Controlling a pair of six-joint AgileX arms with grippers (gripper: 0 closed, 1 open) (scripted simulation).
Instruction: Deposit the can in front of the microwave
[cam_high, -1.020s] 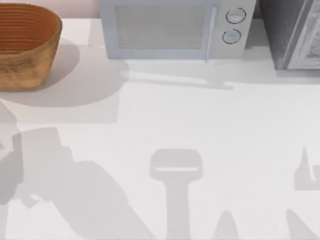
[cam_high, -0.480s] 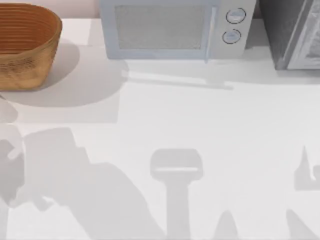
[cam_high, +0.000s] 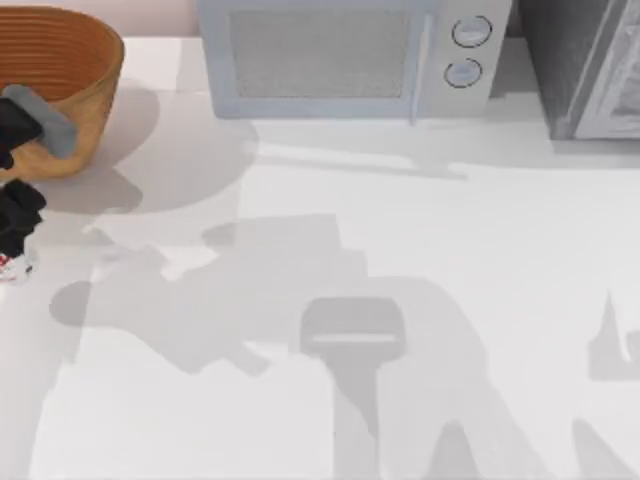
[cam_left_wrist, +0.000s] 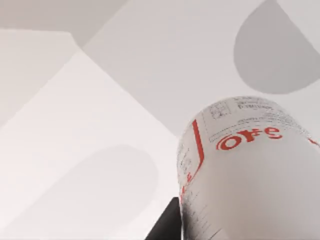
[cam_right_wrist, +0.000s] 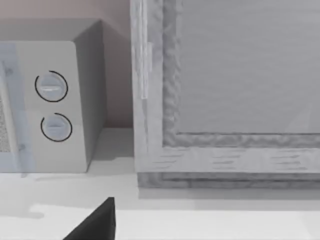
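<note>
Left gripper (cam_high: 14, 245) is sitting at the table's (cam_high: 400, 300) left edge below the basket (cam_high: 60, 90), clenching the can (cam_left_wrist: 250, 175).

The small white cylindrical can (cam_left_wrist: 250, 175) carries red lettering, seen upside down in the left wrist view, reading roughly "OHE"; it cannot be read with certainty. Fine grey print and a small table above it are too small to read.
</note>
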